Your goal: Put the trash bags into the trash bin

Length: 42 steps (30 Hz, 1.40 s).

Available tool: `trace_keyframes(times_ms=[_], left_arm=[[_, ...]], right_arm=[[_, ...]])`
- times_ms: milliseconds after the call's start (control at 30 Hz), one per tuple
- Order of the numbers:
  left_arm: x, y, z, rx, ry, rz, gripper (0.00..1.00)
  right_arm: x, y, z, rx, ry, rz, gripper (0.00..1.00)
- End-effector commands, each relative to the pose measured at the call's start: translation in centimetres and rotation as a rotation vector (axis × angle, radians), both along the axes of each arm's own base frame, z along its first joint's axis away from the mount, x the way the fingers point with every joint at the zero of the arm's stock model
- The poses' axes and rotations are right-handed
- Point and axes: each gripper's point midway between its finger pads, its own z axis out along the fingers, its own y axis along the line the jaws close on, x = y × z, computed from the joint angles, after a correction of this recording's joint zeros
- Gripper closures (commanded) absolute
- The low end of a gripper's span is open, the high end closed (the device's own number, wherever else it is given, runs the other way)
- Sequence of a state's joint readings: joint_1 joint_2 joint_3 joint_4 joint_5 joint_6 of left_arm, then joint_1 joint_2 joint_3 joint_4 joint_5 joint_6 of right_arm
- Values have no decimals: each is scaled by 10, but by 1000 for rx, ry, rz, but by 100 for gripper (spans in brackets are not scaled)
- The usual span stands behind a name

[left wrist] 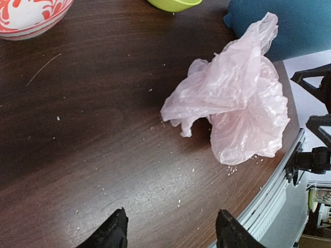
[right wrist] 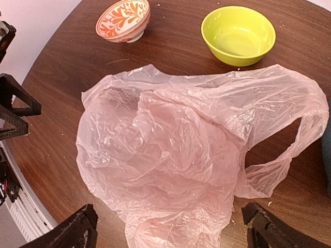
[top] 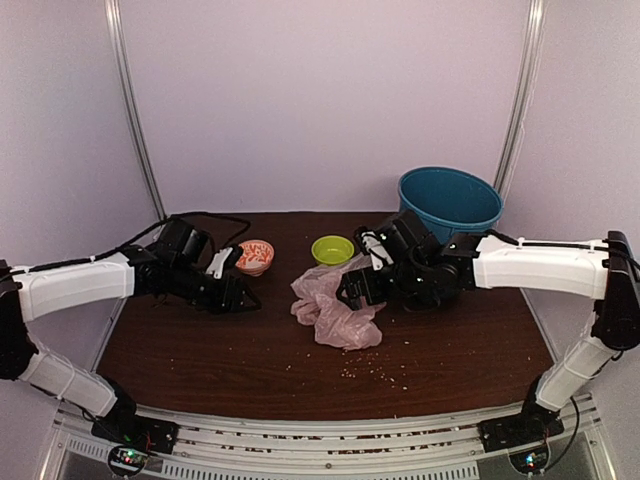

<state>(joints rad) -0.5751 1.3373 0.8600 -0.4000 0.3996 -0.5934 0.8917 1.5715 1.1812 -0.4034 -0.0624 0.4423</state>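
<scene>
The pale-pink trash bag (top: pixel 332 308) lies crumpled on the dark wood table near its middle. It also shows in the left wrist view (left wrist: pixel 235 101) and fills the right wrist view (right wrist: pixel 176 150), one handle loop to the right. The teal-blue trash bin (top: pixel 450 201) stands upright at the back right, empty as far as I see. My right gripper (top: pixel 352 290) is open just above the bag's right edge, with its fingers (right wrist: pixel 77 230) wide on either side of the bag. My left gripper (top: pixel 243 298) is open and empty, low over bare table left of the bag.
A lime-green bowl (top: pixel 333 249) and an orange-patterned white bowl (top: pixel 255 256) sit behind the bag, between the arms. Crumbs are scattered on the table in front of the bag (top: pixel 375 372). The table's front edge has a metal rail (top: pixel 330 425).
</scene>
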Motion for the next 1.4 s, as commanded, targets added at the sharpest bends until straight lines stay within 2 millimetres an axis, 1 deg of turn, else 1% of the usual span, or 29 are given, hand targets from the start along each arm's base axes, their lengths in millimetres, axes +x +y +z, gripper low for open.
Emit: trace_keyframes(times_ms=[0, 133, 200, 267, 400, 500, 567, 600, 633, 667, 733, 767, 800, 833, 867, 933, 967, 1033, 1100, 1133, 1167, 1200, 1233, 1267, 1300, 1333, 1367], left_arm=[[16, -26, -1, -119, 15, -6, 39], [28, -37, -3, -158, 11, 2, 38], [34, -40, -7, -175, -2, 8, 38], [40, -46, -15, -183, 4, 3, 37], [45, -55, -35, -172, 51, -7, 38], [43, -56, -39, -172, 59, -4, 39], [40, -52, -39, -166, 58, 7, 39], [39, -49, -38, -157, 53, 18, 40], [39, -45, -35, -146, 40, 29, 40], [37, -42, -27, -145, 20, 37, 41], [36, -33, -11, -134, -29, 57, 40], [36, -28, -3, -120, -53, 72, 40], [36, -22, 6, -109, -77, 86, 40], [35, -17, 11, -91, -86, 99, 40], [35, -12, 18, -79, -97, 109, 40], [31, -3, 29, -64, -109, 133, 40], [28, 1, 34, -63, -113, 142, 39], [22, 9, 42, -65, -109, 157, 38], [15, 18, 44, -51, -77, 178, 38], [8, 25, 41, -32, -32, 189, 38], [3, 30, 40, -25, 2, 190, 38], [-1, 35, 39, -12, 26, 189, 38], [-4, 40, 38, 13, 35, 186, 38], [-5, 43, 38, 37, 30, 180, 38], [-6, 45, 37, 52, 16, 163, 37], [-7, 45, 35, 55, 11, 152, 37], [-8, 43, 32, 46, 8, 138, 37]], right_arm=[[4, 6, 1, -78, 53, 11, 0], [-2, 9, -2, -124, 75, 21, 0], [-5, 9, -8, -147, 85, 28, 0], [-7, 8, -21, -167, 101, 31, 0], [-7, 4, -60, -260, 146, 38, 0], [-2, -3, -86, -334, 152, 7, 0], [5, -9, -97, -369, 139, -38, 0], [5, -8, -100, -369, 142, -37, 4], [5, -4, -101, -357, 147, -27, 11], [3, 1, -101, -335, 157, -7, 18], [-5, 16, -98, -264, 173, 60, 34], [-8, 20, -96, -240, 179, 85, 45], [-11, 23, -92, -217, 174, 110, 55], [-14, 27, -87, -201, 164, 135, 68], [-15, 29, -82, -195, 145, 155, 78], [-15, 33, -63, -177, 80, 192, 93], [-16, 37, -48, -156, 33, 217, 97], [-23, 46, -10, -95, -93, 290, 99], [-40, 52, 37, -32, -257, 363, 100], [-52, 55, 61, -11, -359, 393, 100], [-63, 53, 73, -26, -445, 404, 100], [-72, 48, 80, -58, -521, 400, 100], [-81, 43, 81, -81, -575, 403, 100], [-84, 34, 73, -127, -621, 386, 94], [-86, 26, 60, -164, -650, 375, 78], [-87, 12, 33, -229, -647, 368, 63], [-84, 2, 18, -273, -653, 342, 50]])
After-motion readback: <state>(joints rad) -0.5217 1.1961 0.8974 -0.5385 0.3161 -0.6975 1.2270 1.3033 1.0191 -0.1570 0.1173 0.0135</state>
